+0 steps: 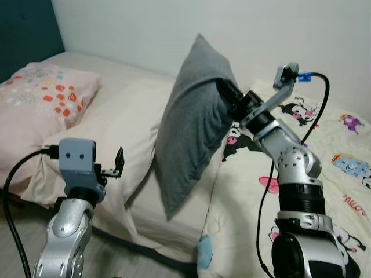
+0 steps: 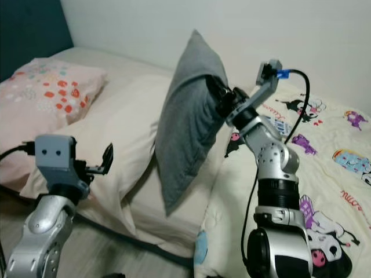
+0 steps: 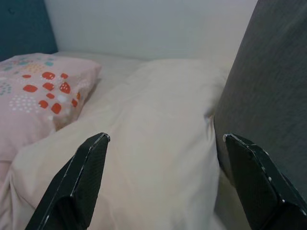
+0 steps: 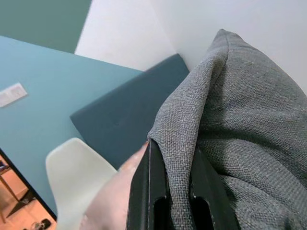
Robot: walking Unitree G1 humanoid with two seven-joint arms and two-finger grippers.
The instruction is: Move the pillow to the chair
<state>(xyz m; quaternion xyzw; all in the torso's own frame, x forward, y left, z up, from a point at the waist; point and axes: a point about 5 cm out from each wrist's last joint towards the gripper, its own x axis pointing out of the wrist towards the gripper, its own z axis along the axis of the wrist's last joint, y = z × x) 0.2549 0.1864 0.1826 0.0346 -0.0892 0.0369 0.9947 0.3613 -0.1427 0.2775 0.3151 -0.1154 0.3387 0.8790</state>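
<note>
- Left eye view gives you the grey pillow (image 1: pixel 194 121) lifted upright over the bed (image 1: pixel 139 92), its lower corner hanging near the bed's near edge.
- Your right gripper (image 1: pixel 227 92) has its jaws clamped on the pillow's right edge.
- Your left gripper (image 3: pixel 168 163) hovers near left, jaws apart, over the cream pillow (image 1: pixel 122 133).
- You have a pink patterned pillow (image 1: pixel 40 98) far left.
- Right wrist view shows you a white chair (image 4: pixel 76 177).

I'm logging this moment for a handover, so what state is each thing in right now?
Grey pillow: lifted upright off the bed, pinched at one edge.
Right gripper: shut on the grey pillow.
Left gripper: open, holding nothing, low beside the cream pillow.
Cream pillow: lying flat on the bed.
Pink patterned pillow: lying at the headboard end.
White chair: nothing on it.
</note>
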